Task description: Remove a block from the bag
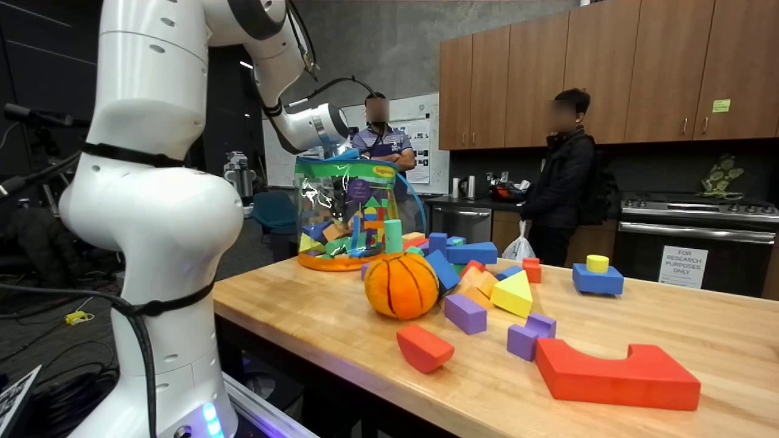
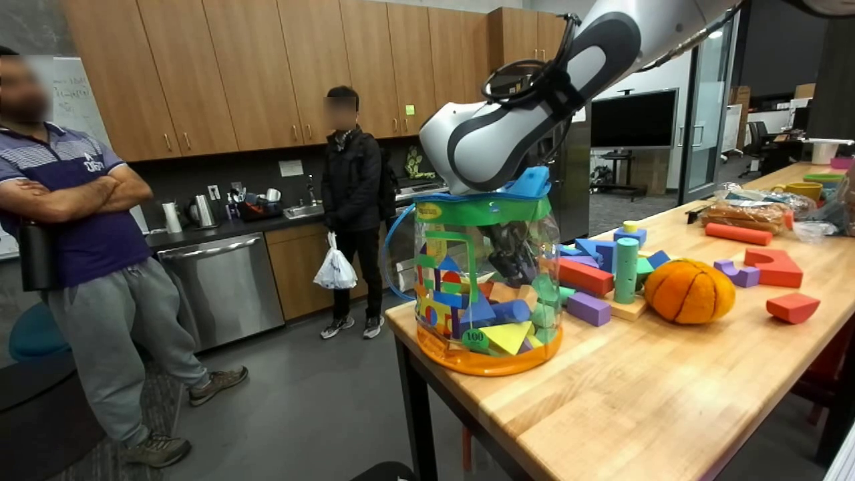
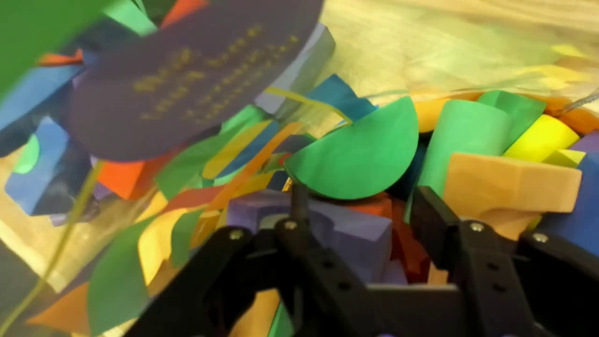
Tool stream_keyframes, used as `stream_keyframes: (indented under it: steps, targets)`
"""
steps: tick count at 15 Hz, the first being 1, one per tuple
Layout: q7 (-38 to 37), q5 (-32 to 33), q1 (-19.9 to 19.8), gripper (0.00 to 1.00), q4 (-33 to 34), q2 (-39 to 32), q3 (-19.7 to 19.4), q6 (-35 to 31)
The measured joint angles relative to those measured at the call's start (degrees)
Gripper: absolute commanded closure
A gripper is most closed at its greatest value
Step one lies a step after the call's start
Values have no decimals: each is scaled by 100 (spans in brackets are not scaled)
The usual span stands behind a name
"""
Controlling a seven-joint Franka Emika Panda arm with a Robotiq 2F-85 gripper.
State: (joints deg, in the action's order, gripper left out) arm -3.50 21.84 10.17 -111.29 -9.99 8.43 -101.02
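In the wrist view the hand (image 3: 362,193) reaches in from the bottom edge, its fingers (image 3: 435,210) spread well apart with nothing gripped. A purple block (image 3: 358,229) lies just below the gap, and the coming move turns on it: its long axis seems to run from one finger toward the other, the way the hand would close, so I judge a turn of the hand would give a narrower grip. One finger covers part of it; whether they touch I cannot tell. A red block (image 3: 409,245) shows past its end, under the hand. A green half-circle block (image 3: 360,154) lies just ahead of the hand, broad face toward the camera, and may be the easier pick.

In an exterior view the bag (image 2: 497,212) stands upright around the hand, which shows dark through the clear wall, above the blocks inside. A blue flap (image 2: 531,182) stands beside the arm and could snag on the way out.

In an exterior view the arm (image 1: 313,126) comes down to the bag from above; the hand itself is hidden. An orange ball (image 1: 401,286) sits outside the bag on the table (image 1: 328,298).
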Motion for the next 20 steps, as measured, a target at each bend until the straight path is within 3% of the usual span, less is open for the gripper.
stream_keyframes:
  steps: [3, 5, 14, 20]
  targets:
    - [39, -2, -52, 91, -37, -24, -16, 61]
    - [62, -2, -72, 95, -37, -24, -23, 75]
    - [38, 31, -81, 93, -33, 21, -69, -14]
    - [-209, 392, -81, 93, -68, 584, -121, -283]
